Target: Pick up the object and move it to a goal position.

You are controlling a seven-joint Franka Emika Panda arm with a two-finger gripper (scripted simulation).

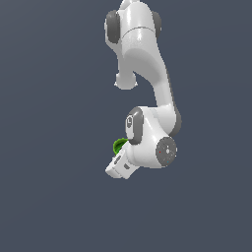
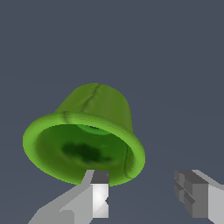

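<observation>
The object is a bright green round cup (image 2: pixel 94 127) with a flared rim and a darker hollow inside, its mouth turned towards the wrist camera. My gripper (image 2: pixel 142 194) is open, the two grey fingertips set wide apart. One fingertip (image 2: pixel 99 192) overlaps the cup's rim, and I cannot tell whether it touches. The other fingertip (image 2: pixel 192 194) stands well apart from the cup, with empty space between them. In the exterior view only a sliver of the cup (image 1: pixel 119 145) shows, beside the wrist and just above the white gripper (image 1: pixel 116 170); the arm hides the rest.
The white arm (image 1: pixel 142 54) comes down from the top of the exterior view and bends at the wrist (image 1: pixel 147 142). Plain dark grey-blue background surrounds everything; no table edge or other object shows.
</observation>
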